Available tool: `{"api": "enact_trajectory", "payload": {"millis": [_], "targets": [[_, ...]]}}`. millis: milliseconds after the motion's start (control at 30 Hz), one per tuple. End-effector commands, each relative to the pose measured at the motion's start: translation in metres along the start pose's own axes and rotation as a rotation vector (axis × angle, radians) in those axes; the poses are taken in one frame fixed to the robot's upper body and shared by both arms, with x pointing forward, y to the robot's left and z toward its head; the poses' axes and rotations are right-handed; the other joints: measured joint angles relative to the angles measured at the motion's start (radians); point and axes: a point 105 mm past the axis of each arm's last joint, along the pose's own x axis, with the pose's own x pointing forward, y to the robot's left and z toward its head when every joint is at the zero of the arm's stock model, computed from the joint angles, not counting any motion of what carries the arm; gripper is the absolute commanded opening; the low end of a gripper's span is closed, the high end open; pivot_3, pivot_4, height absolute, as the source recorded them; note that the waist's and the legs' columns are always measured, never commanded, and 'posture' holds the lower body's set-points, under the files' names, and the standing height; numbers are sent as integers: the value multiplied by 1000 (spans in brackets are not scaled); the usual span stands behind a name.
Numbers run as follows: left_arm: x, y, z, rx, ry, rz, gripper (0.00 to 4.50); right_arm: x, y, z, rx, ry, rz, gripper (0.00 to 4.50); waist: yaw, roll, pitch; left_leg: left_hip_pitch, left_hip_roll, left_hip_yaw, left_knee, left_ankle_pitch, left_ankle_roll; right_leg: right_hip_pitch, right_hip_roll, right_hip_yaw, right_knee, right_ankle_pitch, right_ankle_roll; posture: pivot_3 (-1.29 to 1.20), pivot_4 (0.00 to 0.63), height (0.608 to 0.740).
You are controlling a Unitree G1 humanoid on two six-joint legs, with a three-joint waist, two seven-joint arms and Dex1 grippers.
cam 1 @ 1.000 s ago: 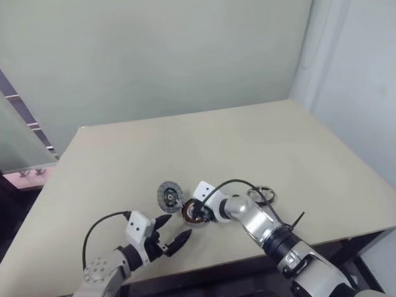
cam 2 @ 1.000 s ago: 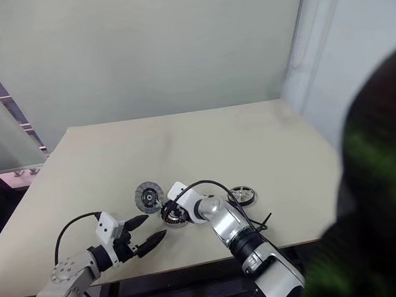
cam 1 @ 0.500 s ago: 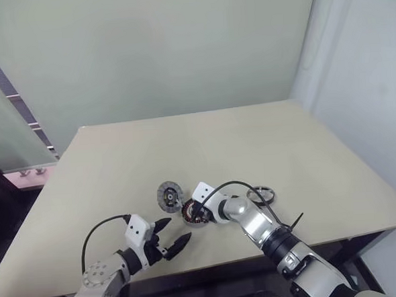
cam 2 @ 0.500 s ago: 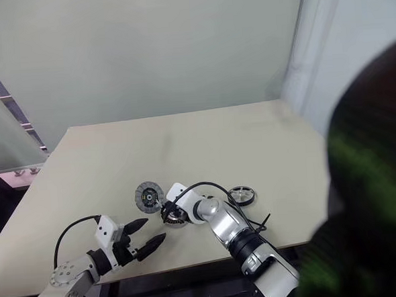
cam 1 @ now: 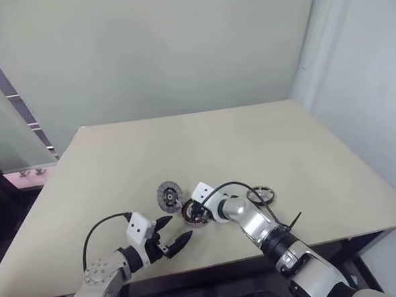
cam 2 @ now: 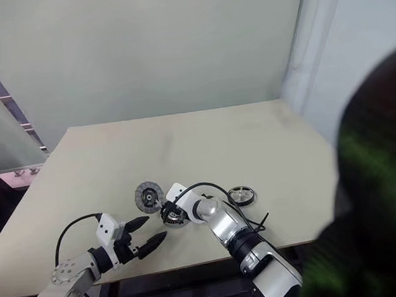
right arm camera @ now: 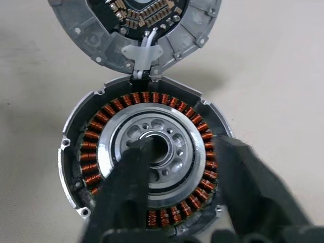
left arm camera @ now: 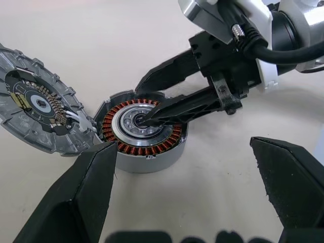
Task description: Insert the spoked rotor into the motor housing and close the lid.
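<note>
Motor housing on table — rotor not yet fitted, lid off.

Housing (left arm camera: 143,132): copper windings ring a silvery hub, near the table's (cam 1: 251,145) front edge. Lid (left arm camera: 38,114), grey, lies flat touching it, joined by wires. Spoked rotor (cam 1: 261,196) sits apart, beyond the right arm — untouched. Right gripper (left arm camera: 147,104): partly open, one finger in the hub, one at the rim, holding nothing. Left gripper (cam 1: 174,234): wide open, empty, near the housing. Both steps remain, I judge.

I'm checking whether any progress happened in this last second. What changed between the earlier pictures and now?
Hardly anything. The right gripper stays at the motor housing, one finger tip in its centre hub, nothing taken hold of or let go. The left gripper stays open and apart. The lid and the spoked rotor lie where they were.
</note>
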Motion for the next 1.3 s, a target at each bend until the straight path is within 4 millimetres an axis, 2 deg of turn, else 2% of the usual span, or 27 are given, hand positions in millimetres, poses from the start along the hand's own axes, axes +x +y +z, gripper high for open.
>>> {"api": "enact_trajectory", "payload": {"millis": [33,100,333,733,1300], "targets": [[1,-4,15,46,-45,-11,4500,1,-1,12,-42,-24,-8,696,0,0,0,0,0,0,0,0,0,0,0,0,0,0,0,0,0,740],[1,-4,15,46,-45,-9,4500,1,0,12,-43,-23,-6,23,0,0,0,0,0,0,0,0,0,0,0,0,0,0,0,0,0,740],[1,-3,16,46,-46,-5,4500,1,-1,13,-35,-28,-1,23,0,0,0,0,1,0,0,0,0,0,0,0,0,0,0,0,0,740],[2,-3,16,47,-42,-9,4500,-6,-3,30,79,-95,34,23,0,0,0,0,1,0,0,0,0,0,0,0,0,0,0,0,0,740],[3,-4,16,47,-44,-9,4500,-5,-8,20,33,-40,11,23,0,0,0,0,0,0,0,0,0,0,0,0,0,0,0,0,0,740]]}}
